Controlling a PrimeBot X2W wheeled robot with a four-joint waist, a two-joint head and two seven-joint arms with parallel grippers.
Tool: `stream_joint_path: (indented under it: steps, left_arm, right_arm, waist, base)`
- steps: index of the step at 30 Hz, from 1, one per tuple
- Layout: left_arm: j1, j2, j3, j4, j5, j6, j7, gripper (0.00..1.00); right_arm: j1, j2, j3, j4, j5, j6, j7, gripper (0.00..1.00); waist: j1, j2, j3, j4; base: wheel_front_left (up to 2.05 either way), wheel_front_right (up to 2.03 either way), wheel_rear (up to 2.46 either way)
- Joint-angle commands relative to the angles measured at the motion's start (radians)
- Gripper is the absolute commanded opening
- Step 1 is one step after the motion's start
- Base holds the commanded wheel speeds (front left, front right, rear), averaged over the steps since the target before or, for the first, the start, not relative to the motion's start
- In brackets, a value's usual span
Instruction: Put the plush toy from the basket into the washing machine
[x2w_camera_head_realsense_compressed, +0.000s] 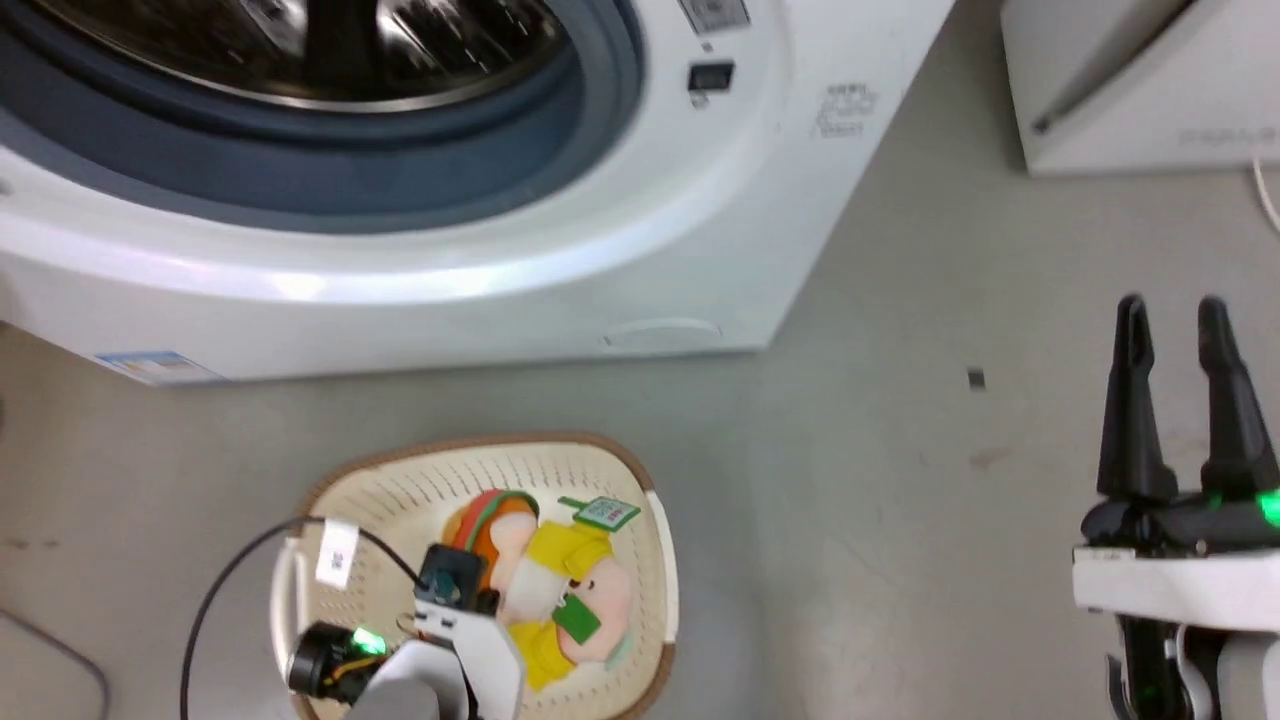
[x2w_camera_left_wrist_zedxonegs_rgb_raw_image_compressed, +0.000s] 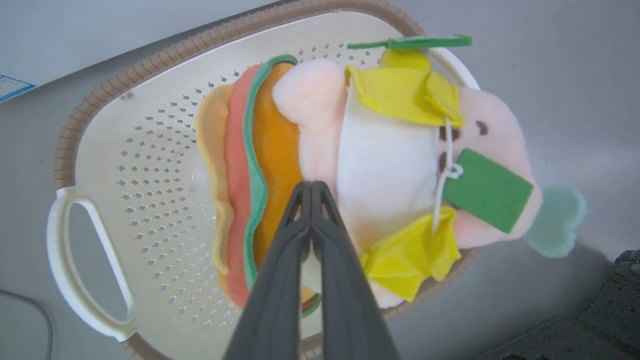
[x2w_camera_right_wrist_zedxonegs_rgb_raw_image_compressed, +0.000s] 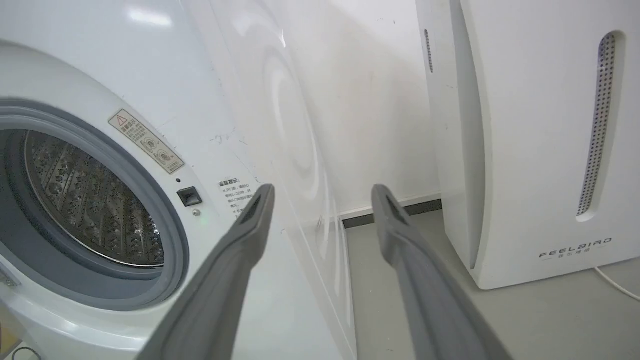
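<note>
The left gripper (x2w_camera_left_wrist_zedxonegs_rgb_raw_image_compressed: 311, 185) points down into the basket (x2w_camera_head_realsense_compressed: 400, 480) on the grey floor (x2w_camera_head_realsense_compressed: 850, 500). Its jaws are pressed together, tips against the plush toy (x2w_camera_head_realsense_compressed: 560, 580) lying there; whether they nip fabric is unclear. The washing machine (x2w_camera_head_realsense_compressed: 600, 240) stands behind. The right gripper (x2w_camera_head_realsense_compressed: 1170, 310) hovers, jaws spread.

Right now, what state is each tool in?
Left tool: closed, tips on the plush toy; grip unclear.
Right tool: open, empty.
</note>
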Motion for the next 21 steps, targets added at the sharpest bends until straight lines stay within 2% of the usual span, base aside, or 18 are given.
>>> stream_joint_path:
  steps: [1,8,13,21]
  left_arm:
    - [0.023,-0.005,-0.005,-0.005,-0.011,-0.001,-0.021,0.00]
    - [0.082,-0.009,-0.010,-0.071,-0.028,0.005,-0.045,0.00]
    - [0.146,0.003,0.007,-0.246,-0.025,0.030,-0.046,0.00]
    - [0.208,0.022,0.039,-0.452,-0.007,0.062,-0.047,0.00]
  right_arm:
    - [0.030,-0.001,-0.002,0.006,-0.011,-0.001,-0.004,1.00]
    - [0.098,-0.001,-0.011,0.013,-0.021,-0.001,-0.004,1.00]
    - [0.138,-0.001,-0.020,0.017,-0.023,-0.001,-0.004,1.00]
    - [0.166,-0.001,-0.020,0.018,-0.021,-0.001,-0.004,1.00]
  waist:
    - [0.0001,0.0000,-0.087,0.047]
    - [0.0001,0.0000,-0.182,0.080]
    - [0.0001,0.0000,-0.243,0.105]
    - [0.0001,0.0000,-0.284,0.125]
  base:
    - [0.00,0.00,0.00]
    - [0.00,0.00,0.00]
    - [0.00,0.00,0.00]
    - [0.00,0.00,0.00]
